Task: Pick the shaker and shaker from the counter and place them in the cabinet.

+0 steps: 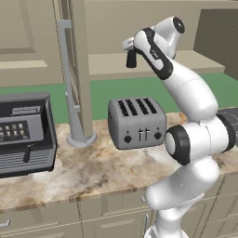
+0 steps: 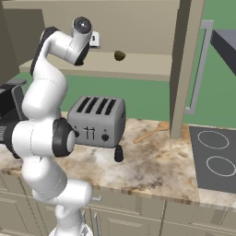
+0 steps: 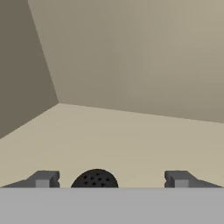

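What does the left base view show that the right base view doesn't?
Left adds: most of the coffee machine and the shelf shaker up in the cabinet. Right adds: the counter shaker in front of the toaster, a spoon and a brown lump on the shelf. Shared: the toaster, the arm and the door handle.

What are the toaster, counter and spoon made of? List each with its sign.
Toaster: looks like metal, with a matte silver-grey casing and dark slots.
Counter: seemingly polished stone, mottled tan and white with veining.
Spoon: probably wood, plain tan with no gloss.
Everything is rendered, so these are guesses from colour and pattern.
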